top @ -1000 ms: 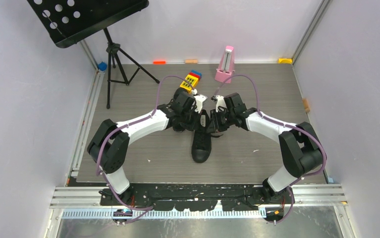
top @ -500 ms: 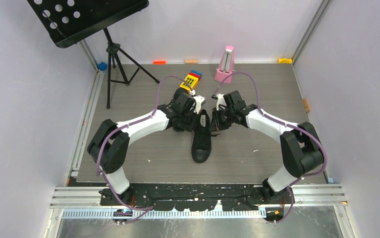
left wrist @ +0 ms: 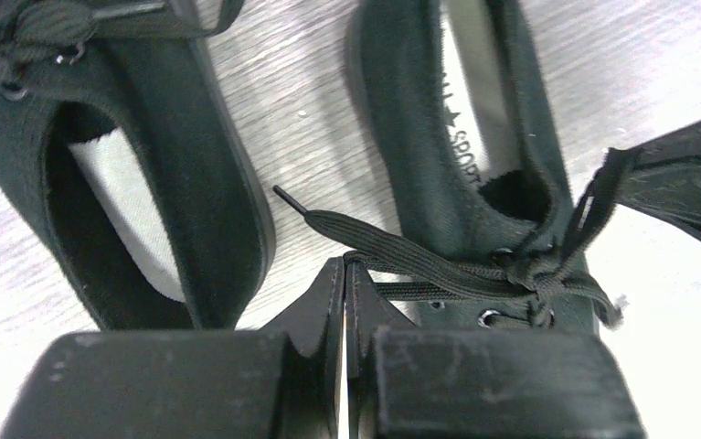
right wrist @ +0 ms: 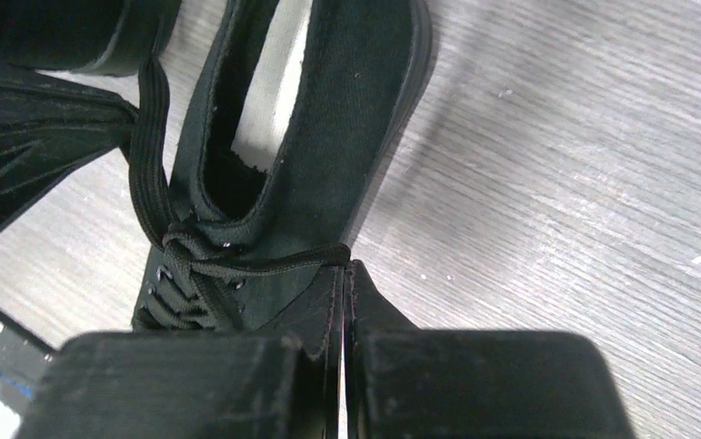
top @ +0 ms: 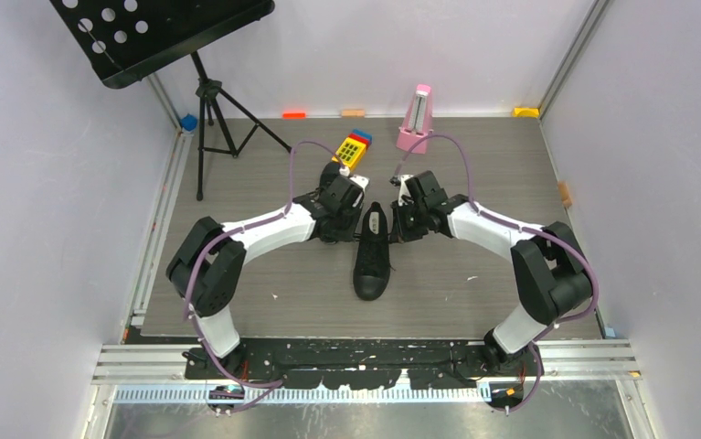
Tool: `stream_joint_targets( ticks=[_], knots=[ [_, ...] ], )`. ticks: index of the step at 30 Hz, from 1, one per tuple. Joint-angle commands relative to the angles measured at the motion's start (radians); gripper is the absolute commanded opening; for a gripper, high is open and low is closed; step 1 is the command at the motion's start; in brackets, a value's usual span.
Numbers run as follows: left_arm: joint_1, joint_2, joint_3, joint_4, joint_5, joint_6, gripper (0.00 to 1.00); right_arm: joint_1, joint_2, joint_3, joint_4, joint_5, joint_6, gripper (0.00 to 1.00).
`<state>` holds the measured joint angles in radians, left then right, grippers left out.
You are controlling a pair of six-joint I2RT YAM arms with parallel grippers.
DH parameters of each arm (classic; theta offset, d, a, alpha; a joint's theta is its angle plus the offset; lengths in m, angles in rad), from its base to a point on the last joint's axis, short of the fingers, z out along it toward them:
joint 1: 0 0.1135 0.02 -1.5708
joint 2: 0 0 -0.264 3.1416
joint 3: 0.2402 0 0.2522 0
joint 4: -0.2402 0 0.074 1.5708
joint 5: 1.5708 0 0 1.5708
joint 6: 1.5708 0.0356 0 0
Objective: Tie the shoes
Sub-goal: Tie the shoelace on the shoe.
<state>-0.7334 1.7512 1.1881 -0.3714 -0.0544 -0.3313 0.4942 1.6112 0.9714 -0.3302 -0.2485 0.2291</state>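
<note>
The left gripper (left wrist: 345,273) is seen pressed shut on a lace (left wrist: 438,265). The strand is drawn taut from the fingertips to the crossing over the eyelets of the shoe (left wrist: 474,137), which lies just ahead and to the right of them. A loose lace end (left wrist: 301,206) is seen just beyond the fingertips. The right gripper (right wrist: 345,274) is clamped on the other lace (right wrist: 273,260), which is stretched over the shoe's side to the crossing left of its fingers. A second shoe (left wrist: 145,183) is set left of the left fingers, on the table (right wrist: 557,183).
</note>
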Motion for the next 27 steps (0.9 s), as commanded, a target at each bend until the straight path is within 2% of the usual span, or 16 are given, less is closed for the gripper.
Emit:
stream_joint_targets(
  ticks=[1,8,13,24,27],
  knots=[
    [-0.025,0.013,-0.025,0.022,-0.170,-0.104,0.00,0.043,-0.003,-0.020,0.080,0.175,0.050,0.00],
    [-0.103,0.064,-0.021,-0.029,-0.412,-0.233,0.00,0.085,0.000,-0.099,0.162,0.399,0.154,0.00],
    [-0.124,0.105,0.003,-0.067,-0.476,-0.275,0.00,0.086,-0.003,-0.145,0.180,0.472,0.195,0.00],
    [-0.153,0.189,0.104,-0.278,-0.705,-0.342,0.00,0.108,-0.005,-0.169,0.148,0.632,0.224,0.00],
    [-0.158,0.198,0.101,-0.280,-0.717,-0.339,0.00,0.110,-0.004,-0.172,0.142,0.667,0.220,0.00]
  ],
)
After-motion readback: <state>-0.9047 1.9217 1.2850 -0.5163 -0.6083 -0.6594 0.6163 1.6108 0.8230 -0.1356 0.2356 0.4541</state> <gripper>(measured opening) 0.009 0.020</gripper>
